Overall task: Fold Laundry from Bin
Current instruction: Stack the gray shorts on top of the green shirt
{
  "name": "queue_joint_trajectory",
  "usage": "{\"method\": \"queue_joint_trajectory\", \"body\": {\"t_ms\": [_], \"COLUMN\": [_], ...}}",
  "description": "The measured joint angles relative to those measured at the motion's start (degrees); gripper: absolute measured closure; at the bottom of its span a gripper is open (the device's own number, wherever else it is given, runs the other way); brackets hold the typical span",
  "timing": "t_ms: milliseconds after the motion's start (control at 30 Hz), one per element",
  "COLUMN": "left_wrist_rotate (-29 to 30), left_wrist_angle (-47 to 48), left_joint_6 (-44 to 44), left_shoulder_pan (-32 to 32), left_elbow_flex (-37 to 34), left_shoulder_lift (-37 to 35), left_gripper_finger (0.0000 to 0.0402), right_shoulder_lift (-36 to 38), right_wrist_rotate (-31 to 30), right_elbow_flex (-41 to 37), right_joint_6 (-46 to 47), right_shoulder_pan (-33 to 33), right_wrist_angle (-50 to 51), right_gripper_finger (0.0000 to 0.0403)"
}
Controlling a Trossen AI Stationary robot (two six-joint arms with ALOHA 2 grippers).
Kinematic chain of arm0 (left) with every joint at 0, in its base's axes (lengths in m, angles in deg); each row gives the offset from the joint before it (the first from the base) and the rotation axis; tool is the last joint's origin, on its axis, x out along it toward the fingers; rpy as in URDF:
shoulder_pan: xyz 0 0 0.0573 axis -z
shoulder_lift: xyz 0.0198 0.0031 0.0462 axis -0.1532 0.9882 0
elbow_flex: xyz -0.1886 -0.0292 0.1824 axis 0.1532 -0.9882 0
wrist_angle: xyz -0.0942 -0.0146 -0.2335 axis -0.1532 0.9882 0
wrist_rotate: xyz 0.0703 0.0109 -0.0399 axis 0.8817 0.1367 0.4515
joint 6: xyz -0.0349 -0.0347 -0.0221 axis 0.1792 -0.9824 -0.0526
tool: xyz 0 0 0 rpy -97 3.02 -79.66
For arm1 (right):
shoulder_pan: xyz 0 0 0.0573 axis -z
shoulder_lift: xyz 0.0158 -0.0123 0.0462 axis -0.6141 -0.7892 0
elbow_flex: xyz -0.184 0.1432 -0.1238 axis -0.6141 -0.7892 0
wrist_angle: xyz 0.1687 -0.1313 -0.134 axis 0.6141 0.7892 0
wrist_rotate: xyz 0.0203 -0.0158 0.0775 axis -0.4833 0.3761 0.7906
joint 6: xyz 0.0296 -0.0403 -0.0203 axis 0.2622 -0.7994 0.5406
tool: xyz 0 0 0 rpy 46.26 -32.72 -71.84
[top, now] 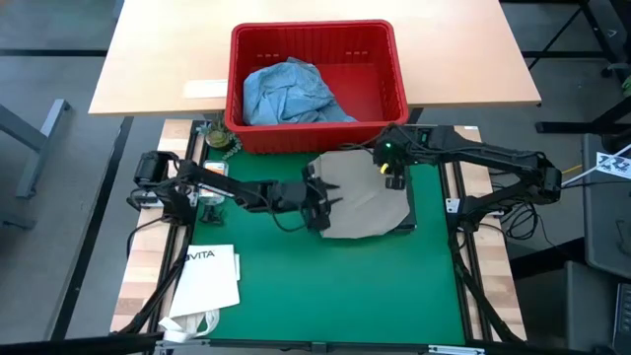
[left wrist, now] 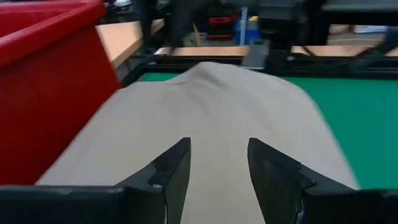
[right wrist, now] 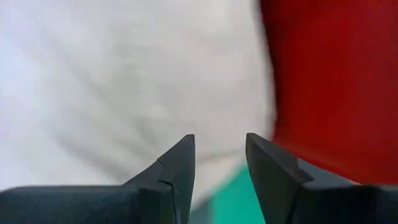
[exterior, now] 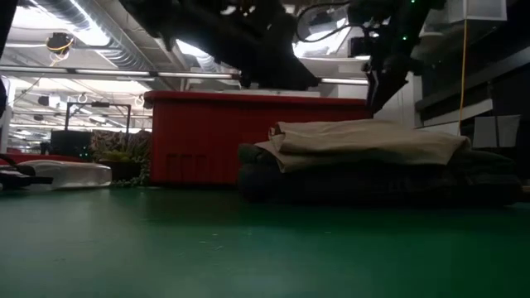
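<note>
Green mat (exterior: 248, 248) lies foremost, bare up to the folded stack: tan garment (top: 360, 197) atop darker pieces, just before the red bin (top: 315, 54), where the jeans (top: 291, 94) wait. Left gripper (top: 323, 202) and right gripper (top: 394, 177) hover over the tan fold, parted, empty. This fold looks finished; next likely calls for reaching into the bin.

**Workshop Room Around the Green Mat**

A pale wooden rectangular tabletop (top: 315, 59) sits on dark grey floor (top: 59, 197). In front of it, a flat green mat (top: 325, 286) lies on a light slatted wood bench. Overhead, silver ceiling ducts (exterior: 99, 33) run beside bright strip lights (exterior: 33, 16).
</note>
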Motion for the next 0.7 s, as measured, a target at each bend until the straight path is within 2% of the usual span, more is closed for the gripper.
{"method": "queue_joint_trajectory", "body": {"t_ms": [67, 133, 300, 467, 700], "left_wrist_rotate": [-0.2, -0.2, -0.7, -5.4, -5.7], "left_wrist_angle": [0.2, 0.2, 1.0, 0.4, 0.3], "left_joint_6": [-0.2, -0.3, -0.4, -3.0, -4.1], "left_shoulder_pan": [-2.0, -3.9, -8.2, -11.6, -14.9], "left_elbow_flex": [0.0, 0.0, 0.0, 0.0, 0.1], "left_shoulder_lift": [0.2, 0.2, 0.3, 3.6, 9.4], "left_gripper_finger": [0.0246, 0.0246, 0.0246, 0.0246, 0.0246], "right_shoulder_lift": [0.0, 0.0, 0.0, 0.0, 0.0], "right_wrist_rotate": [3.4, 3.9, -0.6, -6.8, -6.7], "right_elbow_flex": [-1.0, -2.4, -7.4, -13.6, -21.4], "right_joint_6": [0.2, 1.2, 6.0, 10.4, 13.6], "right_shoulder_pan": [-1.4, -3.6, -10.4, -14.3, -14.2], "right_wrist_angle": [-1.0, -1.4, -4.3, -11.2, -19.3], "right_gripper_finger": [0.0260, 0.0260, 0.0260, 0.0260, 0.0260]}}
